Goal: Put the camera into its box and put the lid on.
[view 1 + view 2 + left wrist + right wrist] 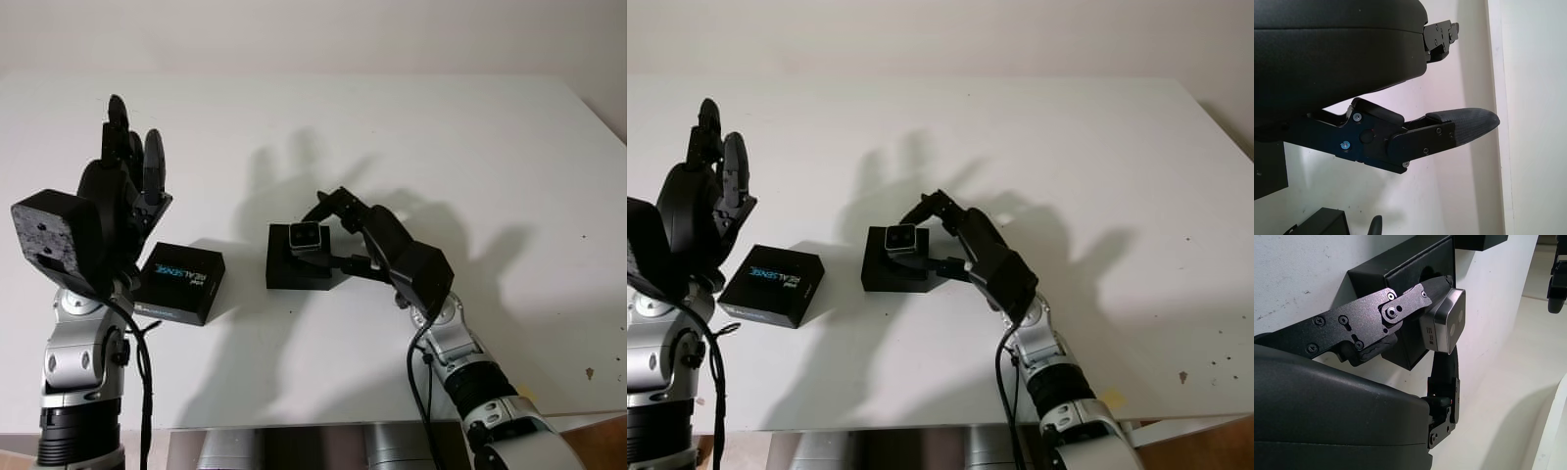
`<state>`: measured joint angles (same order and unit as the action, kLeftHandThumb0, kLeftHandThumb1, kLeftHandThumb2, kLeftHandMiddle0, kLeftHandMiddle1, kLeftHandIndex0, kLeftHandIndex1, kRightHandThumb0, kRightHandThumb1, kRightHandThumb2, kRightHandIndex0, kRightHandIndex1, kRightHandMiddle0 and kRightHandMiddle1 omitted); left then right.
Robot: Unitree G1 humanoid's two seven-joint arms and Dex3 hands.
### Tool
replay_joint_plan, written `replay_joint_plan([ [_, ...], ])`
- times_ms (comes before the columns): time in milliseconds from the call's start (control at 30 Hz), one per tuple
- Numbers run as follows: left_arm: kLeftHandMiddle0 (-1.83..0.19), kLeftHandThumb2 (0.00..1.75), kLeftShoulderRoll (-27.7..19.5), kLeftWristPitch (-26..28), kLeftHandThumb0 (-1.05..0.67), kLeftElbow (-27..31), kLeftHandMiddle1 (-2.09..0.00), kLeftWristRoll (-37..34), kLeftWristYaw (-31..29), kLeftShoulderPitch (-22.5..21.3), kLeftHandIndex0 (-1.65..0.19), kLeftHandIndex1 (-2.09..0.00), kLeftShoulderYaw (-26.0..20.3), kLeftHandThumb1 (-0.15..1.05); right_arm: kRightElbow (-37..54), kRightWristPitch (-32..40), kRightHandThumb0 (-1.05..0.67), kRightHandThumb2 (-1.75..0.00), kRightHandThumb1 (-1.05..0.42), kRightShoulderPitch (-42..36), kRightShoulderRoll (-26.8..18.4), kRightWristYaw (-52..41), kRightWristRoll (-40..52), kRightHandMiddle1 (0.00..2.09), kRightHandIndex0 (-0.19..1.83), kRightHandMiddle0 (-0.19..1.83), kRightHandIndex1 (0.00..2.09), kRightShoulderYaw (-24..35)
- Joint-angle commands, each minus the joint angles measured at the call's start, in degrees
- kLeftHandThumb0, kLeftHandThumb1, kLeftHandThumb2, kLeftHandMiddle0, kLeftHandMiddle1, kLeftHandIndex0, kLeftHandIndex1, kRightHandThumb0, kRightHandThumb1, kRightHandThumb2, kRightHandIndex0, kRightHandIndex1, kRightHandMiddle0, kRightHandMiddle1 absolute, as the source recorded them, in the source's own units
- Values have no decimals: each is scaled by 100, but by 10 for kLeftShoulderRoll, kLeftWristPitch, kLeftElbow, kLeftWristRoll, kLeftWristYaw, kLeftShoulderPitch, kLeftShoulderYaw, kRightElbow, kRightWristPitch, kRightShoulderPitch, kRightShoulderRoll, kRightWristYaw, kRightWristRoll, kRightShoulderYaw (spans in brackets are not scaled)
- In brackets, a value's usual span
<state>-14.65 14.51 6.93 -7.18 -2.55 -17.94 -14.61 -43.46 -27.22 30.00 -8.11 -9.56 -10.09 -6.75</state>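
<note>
The black box [299, 266] sits open on the white table [411, 137] and serves as the landmark. Nearest, on its right side, the right hand [343, 233] pinches the small silver camera [308, 238] between its fingers [1400, 303] and holds it just over the box's opening; whether the camera touches the box floor is hidden by the fingers. To the box's left lies the lid [179, 283], flat, printed face up, its near corner cut off by the left arm. Above the lid, the left hand [127, 162] is raised off the table, open, holding nothing.
</note>
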Motion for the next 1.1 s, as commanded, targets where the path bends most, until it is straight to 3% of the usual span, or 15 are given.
replay_joint_plan([
  [0,19,63,1,-2,-70,11,0,-2,1,6,19,0,-2,105,0,2,-45,-5,-94,-2,1,-1,-3,160,23,31,6,-6],
  [1067,19,64,1,0,-70,15,0,-5,0,8,19,0,-2,105,-5,10,-43,-5,-94,3,7,4,-10,160,24,31,5,-17],
])
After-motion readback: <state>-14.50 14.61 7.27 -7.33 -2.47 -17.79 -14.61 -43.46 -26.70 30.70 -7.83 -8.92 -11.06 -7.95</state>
